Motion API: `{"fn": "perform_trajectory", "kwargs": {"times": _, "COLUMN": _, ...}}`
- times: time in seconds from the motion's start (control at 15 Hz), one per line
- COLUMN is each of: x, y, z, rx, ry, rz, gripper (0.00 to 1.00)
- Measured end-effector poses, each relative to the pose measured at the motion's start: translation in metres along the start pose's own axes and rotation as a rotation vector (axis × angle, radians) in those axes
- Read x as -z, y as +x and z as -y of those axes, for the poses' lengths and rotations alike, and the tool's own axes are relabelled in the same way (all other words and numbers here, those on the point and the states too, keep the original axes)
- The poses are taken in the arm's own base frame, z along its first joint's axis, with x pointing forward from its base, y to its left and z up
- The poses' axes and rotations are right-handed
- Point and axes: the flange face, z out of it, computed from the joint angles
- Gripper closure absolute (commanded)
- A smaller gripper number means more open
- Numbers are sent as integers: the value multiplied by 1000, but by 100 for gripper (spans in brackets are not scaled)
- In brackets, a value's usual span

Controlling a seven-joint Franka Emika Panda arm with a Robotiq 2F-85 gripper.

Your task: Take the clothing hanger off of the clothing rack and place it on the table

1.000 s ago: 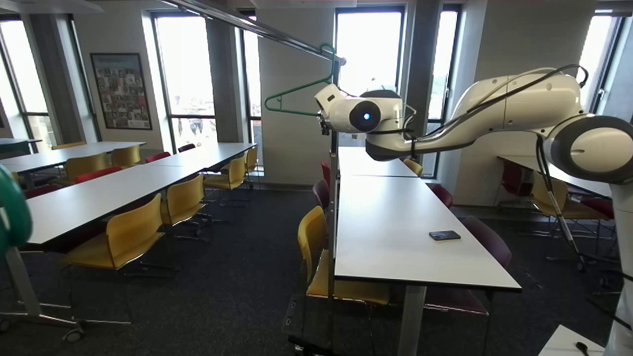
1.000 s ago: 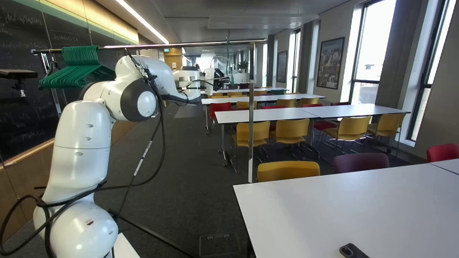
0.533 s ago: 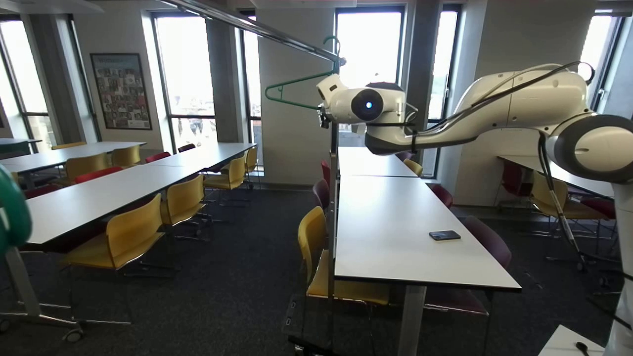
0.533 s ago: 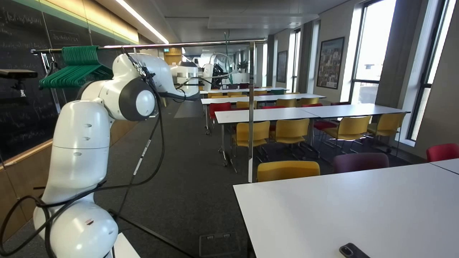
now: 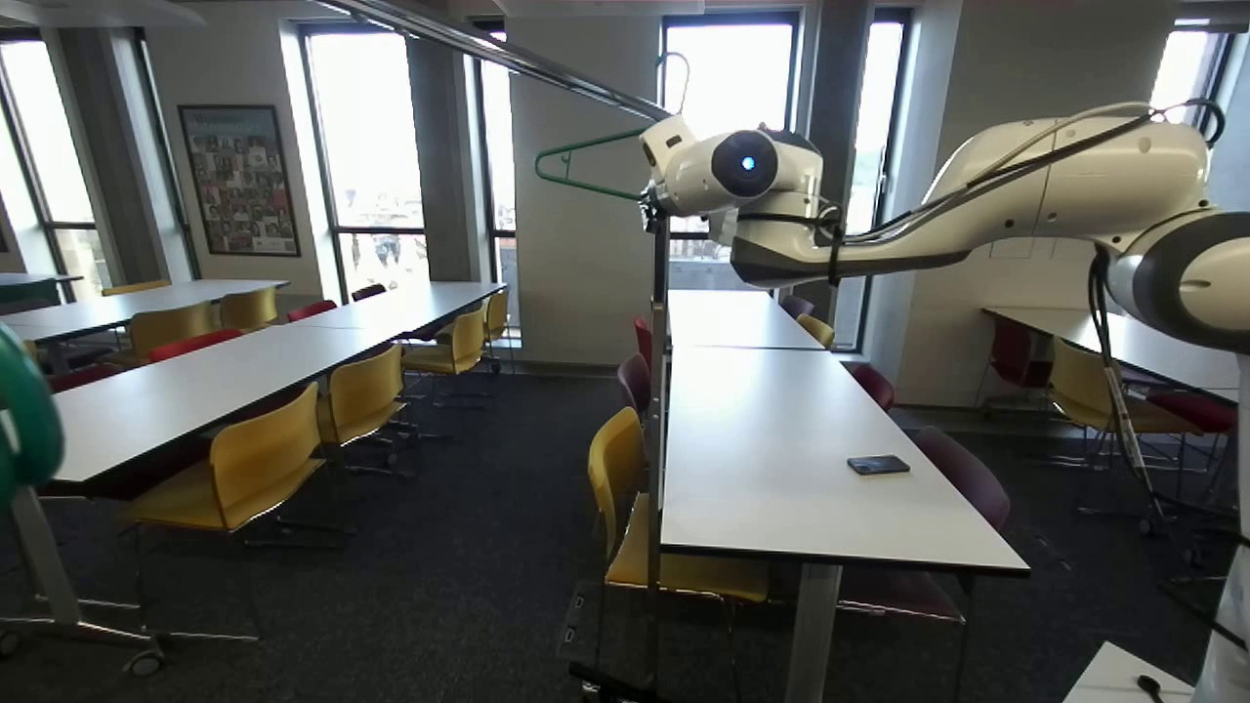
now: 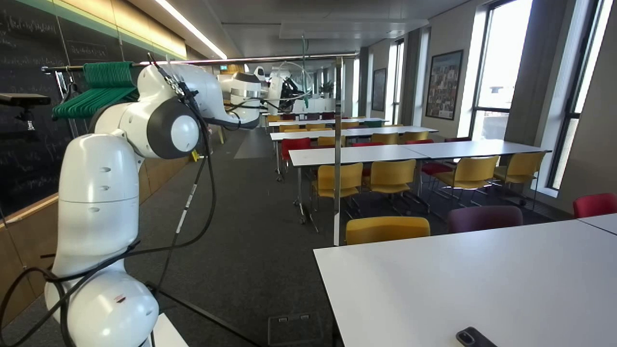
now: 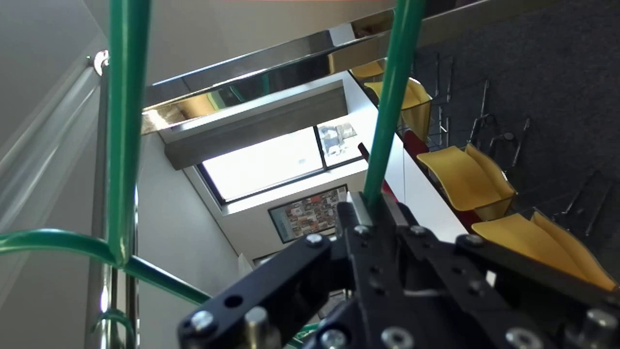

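1. Gripper (image 7: 374, 209): fingers together and clamped on the lower bar of the green clothing hanger (image 7: 393, 92), per the wrist view.
2. Position of the clothing hanger: at one end of the clothing rack (image 6: 337, 159), hook uppermost. In both exterior views the hook shows above the level of the rail. Whether the clothing hanger touches the rail cannot be determined.
3. Robot arm (image 5: 1089, 186): extended to the same end of the clothing rack; in an exterior view its wrist conceals the tip of the rail.
4. Table (image 5: 762, 439): white top, just beside the clothing rack's upright at that end and well below its rail.
5. Phone (image 5: 879, 465): dark, lying flat on the table, toward the long edge away from the clothing rack.
6. Bunched hangers (image 6: 103, 91): green, hanging from the opposite end of the clothing rack.
7. Yellow chair (image 5: 615, 469): just beside the clothing rack's upright; contact cannot be determined.
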Motion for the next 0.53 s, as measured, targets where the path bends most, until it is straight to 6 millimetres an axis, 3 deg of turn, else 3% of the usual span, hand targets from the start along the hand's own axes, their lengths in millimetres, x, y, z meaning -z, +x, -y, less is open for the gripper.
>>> {"fn": "perform_trajectory", "kwargs": {"times": 0.53, "x": 29, "y": -25, "z": 17, "rx": 66, "ry": 173, "rz": 74, "gripper": 98}}
